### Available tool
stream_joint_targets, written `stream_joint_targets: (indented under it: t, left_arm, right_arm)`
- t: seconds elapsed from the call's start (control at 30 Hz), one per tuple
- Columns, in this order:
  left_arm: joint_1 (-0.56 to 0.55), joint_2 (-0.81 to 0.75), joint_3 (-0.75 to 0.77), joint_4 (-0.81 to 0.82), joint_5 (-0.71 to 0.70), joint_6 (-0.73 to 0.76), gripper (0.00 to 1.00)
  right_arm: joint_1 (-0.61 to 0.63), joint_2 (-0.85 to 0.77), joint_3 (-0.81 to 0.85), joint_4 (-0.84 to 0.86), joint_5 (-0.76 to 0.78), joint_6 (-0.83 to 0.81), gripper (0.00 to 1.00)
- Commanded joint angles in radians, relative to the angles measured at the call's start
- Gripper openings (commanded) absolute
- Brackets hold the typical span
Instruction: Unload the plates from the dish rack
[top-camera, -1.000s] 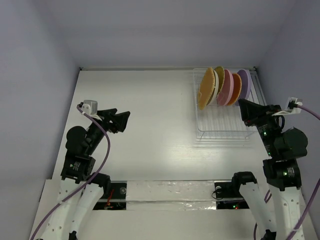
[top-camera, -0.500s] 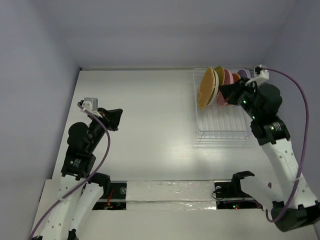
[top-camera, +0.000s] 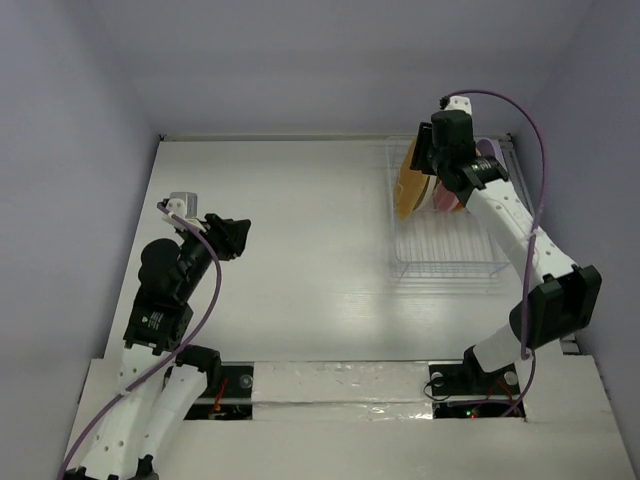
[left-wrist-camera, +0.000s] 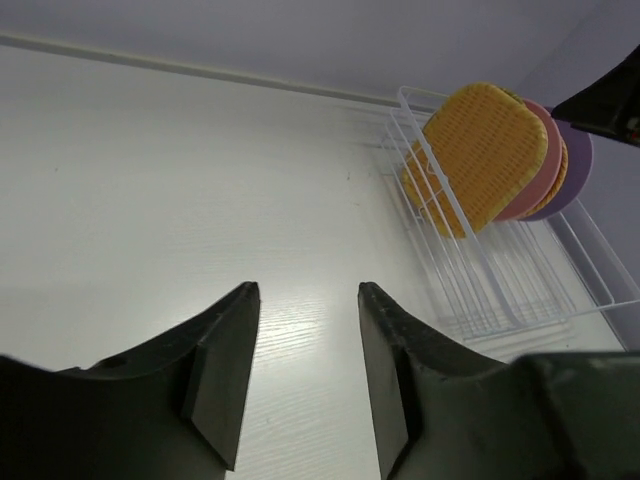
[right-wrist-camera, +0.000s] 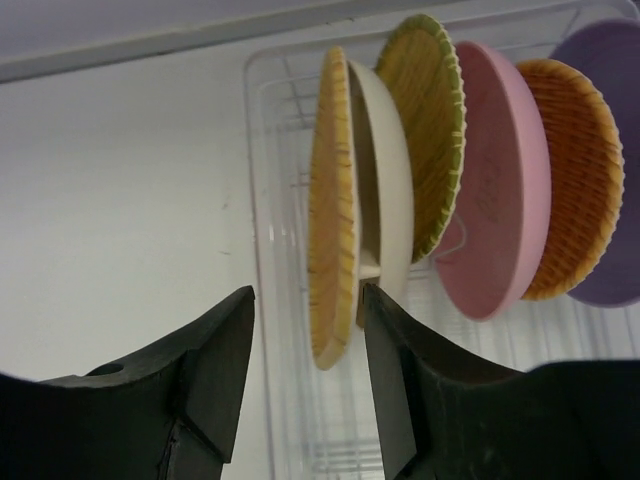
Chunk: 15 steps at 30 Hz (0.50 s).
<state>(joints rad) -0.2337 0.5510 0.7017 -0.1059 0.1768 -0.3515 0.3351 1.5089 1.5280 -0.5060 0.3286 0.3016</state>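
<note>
The white wire dish rack (top-camera: 442, 262) stands at the table's back right with several plates upright in its far end. In the right wrist view they read, left to right: tan-orange (right-wrist-camera: 330, 230), cream (right-wrist-camera: 388, 190), yellowish (right-wrist-camera: 433, 120), pink (right-wrist-camera: 495, 190), orange (right-wrist-camera: 572, 180), purple (right-wrist-camera: 612, 80). My right gripper (right-wrist-camera: 307, 300) hangs open over them, its fingers straddling the tan-orange plate's near edge without touching it. My left gripper (left-wrist-camera: 308, 290) is open and empty above the bare table at the left (top-camera: 238, 236).
The near half of the rack (left-wrist-camera: 500, 290) holds no plates. White table surface (top-camera: 300, 220) stretches between the left arm and the rack. Grey walls close in the back and both sides.
My right arm has swung from the table's right side up and over the rack, ending above the plates. The left arm has hardly moved; its jaws stand a little narrower.
</note>
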Motion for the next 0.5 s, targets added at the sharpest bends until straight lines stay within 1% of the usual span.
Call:
stream_joint_targets:
  t: [0.0,0.03,0.17,0.3,0.4,0.47]
  left_arm:
    - [0.005,-0.013,0.039,0.032,0.015,-0.001,0.42]
    - [0.005,-0.013,0.039,0.032,0.013,-0.001,0.45]
    - [0.005,-0.013,0.039,0.032,0.015,-0.001,0.48]
    - [0.005,-0.008,0.038,0.032,0.015,-0.001,0.49]
    - [0.005,-0.008,0.038,0.032,0.015,-0.003,0.49]
    - [0.005,-0.006,0.038,0.032,0.015,-0.001,0.5]
  right_arm:
    - [0.001,0.049,0.106,-0.057,0.128,-0.048,0.53]
    - [0.001,0.063,0.116,-0.072,0.148,-0.047,0.54]
    - [0.001,0.112,0.135,-0.072,0.217,-0.053,0.53]
    - [0.001,0.145,0.138,-0.051,0.175,-0.059,0.48]
    - [-0.008,0.178,0.155,-0.057,0.161,-0.064,0.42]
    - [-0.008,0.198,0.172,-0.063,0.156,-0.067,0.4]
